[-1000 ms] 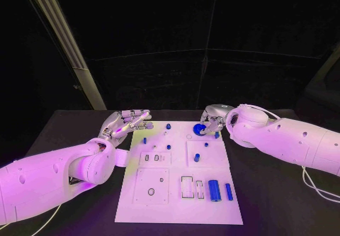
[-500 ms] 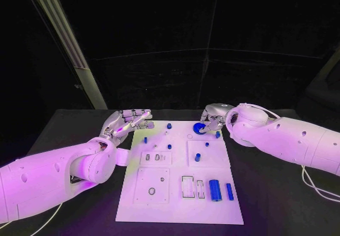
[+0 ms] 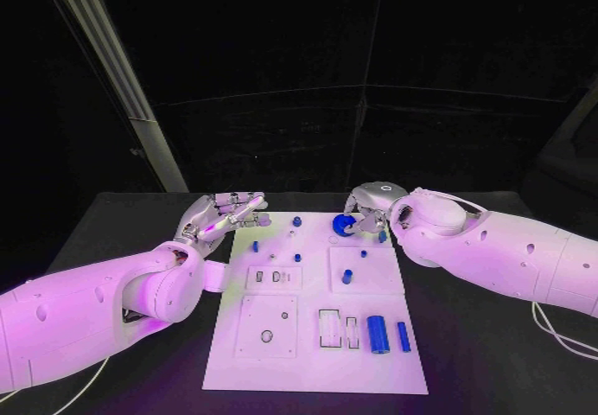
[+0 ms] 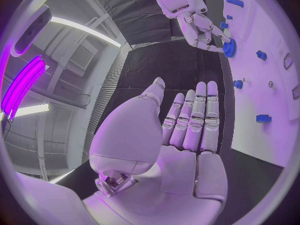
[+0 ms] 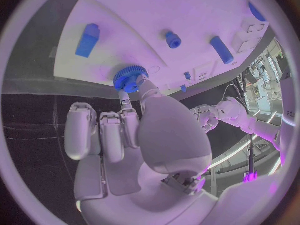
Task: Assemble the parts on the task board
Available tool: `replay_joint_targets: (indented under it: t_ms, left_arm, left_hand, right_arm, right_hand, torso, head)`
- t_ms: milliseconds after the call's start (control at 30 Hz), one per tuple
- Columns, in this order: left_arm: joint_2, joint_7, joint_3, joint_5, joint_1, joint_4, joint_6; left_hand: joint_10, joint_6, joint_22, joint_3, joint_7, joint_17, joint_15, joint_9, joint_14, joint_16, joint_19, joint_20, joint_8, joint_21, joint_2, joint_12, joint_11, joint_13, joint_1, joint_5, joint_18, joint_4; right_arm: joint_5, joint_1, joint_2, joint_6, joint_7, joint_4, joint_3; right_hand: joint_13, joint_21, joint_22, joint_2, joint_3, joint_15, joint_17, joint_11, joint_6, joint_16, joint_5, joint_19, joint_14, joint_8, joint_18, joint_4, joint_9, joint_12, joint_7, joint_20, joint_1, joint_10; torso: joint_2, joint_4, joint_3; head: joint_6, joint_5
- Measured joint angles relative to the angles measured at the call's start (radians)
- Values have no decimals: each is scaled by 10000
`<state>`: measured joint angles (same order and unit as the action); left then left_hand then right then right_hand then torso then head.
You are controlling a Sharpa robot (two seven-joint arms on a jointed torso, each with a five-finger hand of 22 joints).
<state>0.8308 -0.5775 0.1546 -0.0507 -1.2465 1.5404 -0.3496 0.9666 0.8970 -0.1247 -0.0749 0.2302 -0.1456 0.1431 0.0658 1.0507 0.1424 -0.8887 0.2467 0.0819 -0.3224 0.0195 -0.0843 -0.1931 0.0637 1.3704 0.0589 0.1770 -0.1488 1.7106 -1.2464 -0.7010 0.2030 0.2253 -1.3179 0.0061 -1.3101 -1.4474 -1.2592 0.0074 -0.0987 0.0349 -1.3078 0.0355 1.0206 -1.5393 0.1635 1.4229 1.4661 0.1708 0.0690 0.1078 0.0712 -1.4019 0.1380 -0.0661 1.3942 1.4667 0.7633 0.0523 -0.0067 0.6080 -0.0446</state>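
The right hand [image 3: 365, 210] hovers over the far edge of the task board [image 3: 312, 363], near its far right corner, and pinches a blue toothed wheel [image 3: 343, 224] between its fingertips; the right wrist view shows the wheel [image 5: 129, 78] gripped at the fingertips just above the white surface, though whether it touches the board cannot be told. The left hand [image 3: 222, 213] holds nothing, its fingers stretched out straight and close together, just beyond the board's far left corner above the black table [image 3: 112, 229]. Small blue pegs [image 3: 298, 221] stand along the far part of the board, and two larger blue cylinders [image 3: 378, 333] lie side by side near its near right corner, beside a rectangular slot [image 3: 329, 328].
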Motion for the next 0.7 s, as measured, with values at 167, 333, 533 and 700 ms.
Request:
replay_joint_targets:
  t_ms: [167,333,533,700]
  left_arm:
    - [0,3,0,0,1,0,4]
    - [2,7,0,0,2,2,7]
    - [6,11,0,0,2,5,8]
    - [-7,12,0,0,2,6,11]
  left_hand:
    - [0,0,0,0,0,0,0,0,0,0,0,0,0,0,0,0,0,0,0,0,0,0]
    - [0,0,0,2,0,1,0,0,0,0,0,0,0,0,0,0,0,0,0,0,1,2]
    - [0,0,-1,28,0,1,0,0,0,0,0,0,0,0,0,0,0,0,0,0,0,28]
    - [0,0,-1,28,0,2,0,0,0,0,0,0,0,0,0,0,0,0,0,0,0,28]
  right_arm:
    - [229,1,-71,423,3,-420,1]
    - [358,1,18,682,29,-702,4]
    - [441,1,519,793,58,-696,4]
    - [467,0,926,813,130,-525,-12]
  right_hand:
    - [1,0,-59,0,-73,0,0,0,0,0,88,36,0,-7,2,-17,-8,0,0,-36,1,0]
    - [1,0,-78,0,-75,-1,1,1,-1,0,88,36,0,-27,2,-18,-8,0,0,-36,1,0]
    - [1,-39,-100,-1,-89,-4,1,2,-2,0,87,73,3,-66,3,-28,-8,0,-2,1,1,0]
    - [2,-40,-108,-5,-157,-5,1,2,-4,0,87,73,3,-123,4,12,-8,0,-4,1,-4,-1]
  torso:
    - [0,16,-4]
    - [0,23,-9]
    - [0,22,-8]
    - [1,19,-9]
  head:
    - [-5,15]
    - [-12,69]
    - [4,154]
    - [16,174]
